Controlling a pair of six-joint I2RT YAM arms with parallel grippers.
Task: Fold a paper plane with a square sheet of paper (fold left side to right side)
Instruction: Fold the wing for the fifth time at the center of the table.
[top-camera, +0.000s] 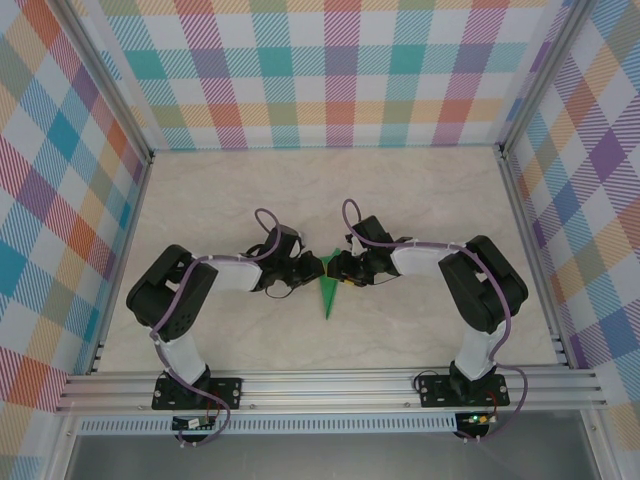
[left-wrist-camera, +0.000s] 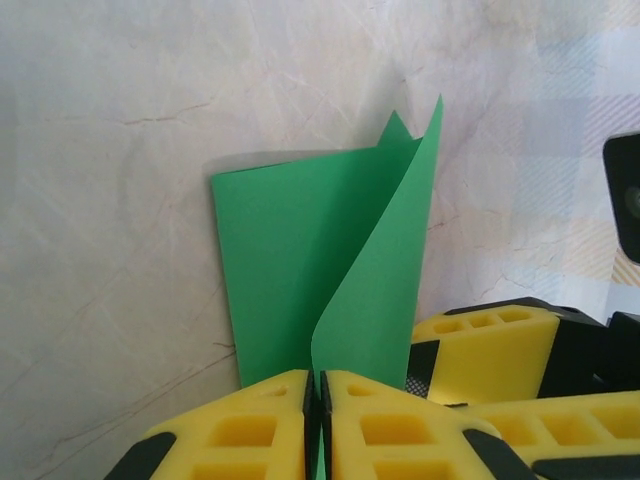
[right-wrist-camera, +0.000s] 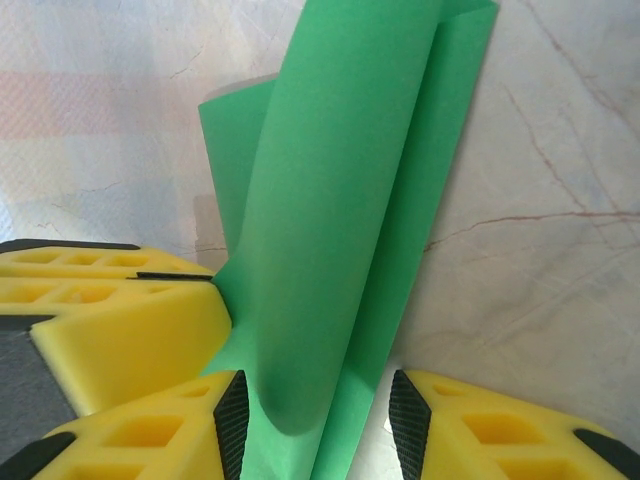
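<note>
Two arms meet at the middle of the table (top-camera: 430, 200), tips facing each other. The paper (top-camera: 328, 297) lies between them, folded into a narrow green wedge with its point toward the near edge. Left gripper (left-wrist-camera: 318, 385): yellow fingers pressed together, a thin edge of paper pinched in the seam. One flap curls up off the flat layer on the table. Right gripper (right-wrist-camera: 320, 400): jaws apart, straddling the paper, a raised fold running between them. There's a gap beside one finger, so no clamp there. The two grippers sit just beside each other.
</note>
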